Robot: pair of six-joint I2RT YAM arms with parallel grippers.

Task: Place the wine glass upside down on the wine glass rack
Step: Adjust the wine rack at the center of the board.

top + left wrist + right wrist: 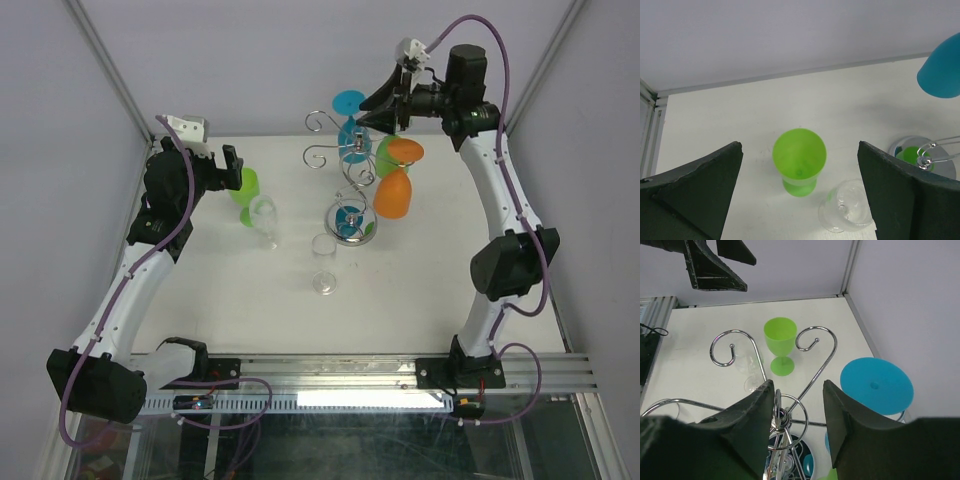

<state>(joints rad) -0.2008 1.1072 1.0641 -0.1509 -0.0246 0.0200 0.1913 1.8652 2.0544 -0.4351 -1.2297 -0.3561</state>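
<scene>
Blue wine glass (877,385) is hanging inverted on the wine glass rack (352,220); right gripper (796,389) hovering above the rack, parted and empty; left gripper (800,145) gaping over unhung green glass (243,190).

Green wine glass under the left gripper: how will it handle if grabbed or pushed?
The green wine glass looks like plastic, so probably light and hardly fragile. Upright, wide bowl over a smaller foot: a high push would likely tip it, then roll it. The clear glass close beside it could get knocked.
</scene>
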